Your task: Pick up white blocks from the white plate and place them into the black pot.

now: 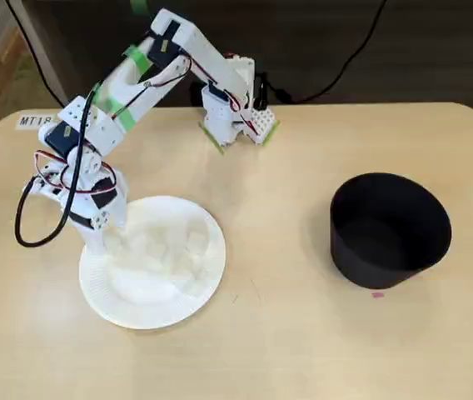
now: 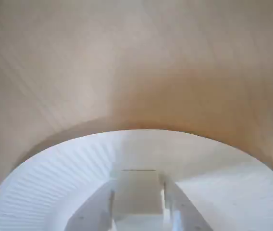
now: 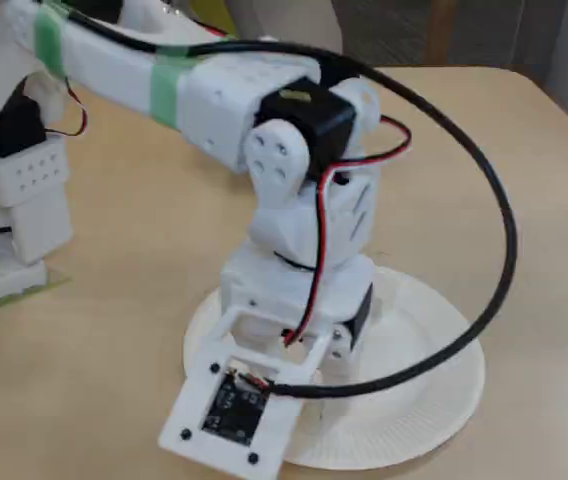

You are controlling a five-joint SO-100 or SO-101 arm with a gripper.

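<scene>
Wrist view: gripper [image 2: 137,204] fingers pinching a white block [image 2: 137,190] on white plate [image 2: 55,168]; lift straight, w/o dragging plate.

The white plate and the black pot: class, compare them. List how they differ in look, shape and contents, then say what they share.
The white plate is flat and shallow with a ribbed rim; the black pot is tall with plain, matte walls. The plate holds the white blocks; the pot's visible inside looks empty. The gripper is down over the plate, while the pot stands alone to the right in this fixed view. Both are round and rest on the table.
</scene>
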